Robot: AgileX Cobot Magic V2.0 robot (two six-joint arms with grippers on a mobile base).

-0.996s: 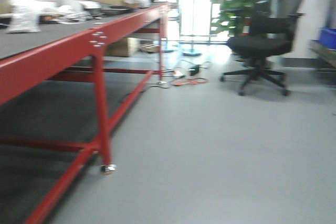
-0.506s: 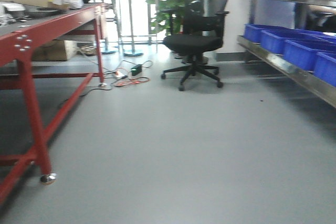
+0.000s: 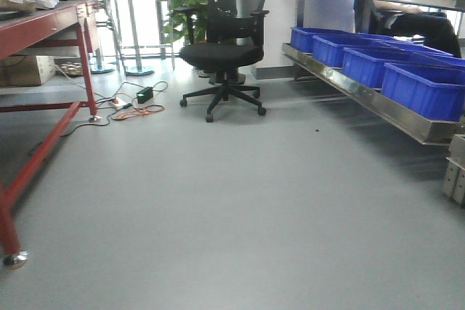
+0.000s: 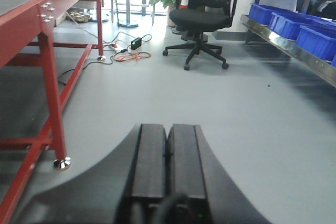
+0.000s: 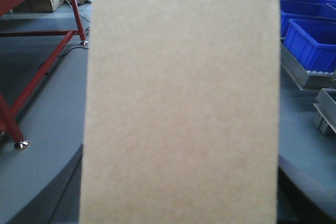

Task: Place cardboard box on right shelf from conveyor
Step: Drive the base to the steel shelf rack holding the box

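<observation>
left gripper (image 4: 167,129) fingers pressed together, empty | right gripper jaws hidden behind cardboard box (image 5: 181,103), can't tell grip | box fills right wrist view, flat matte tan face, off conveyor (image 3: 40,25) | front view has swung from red-framed belt to right shelf (image 3: 378,104), shiny steel lip, blue bins (image 3: 421,88) | carry leg, placing pending

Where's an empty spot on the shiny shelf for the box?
The right shelf is crowded: blue bins sit side by side along it, only its front lip bare. The grey floor between conveyor legs and shelf is open.
</observation>
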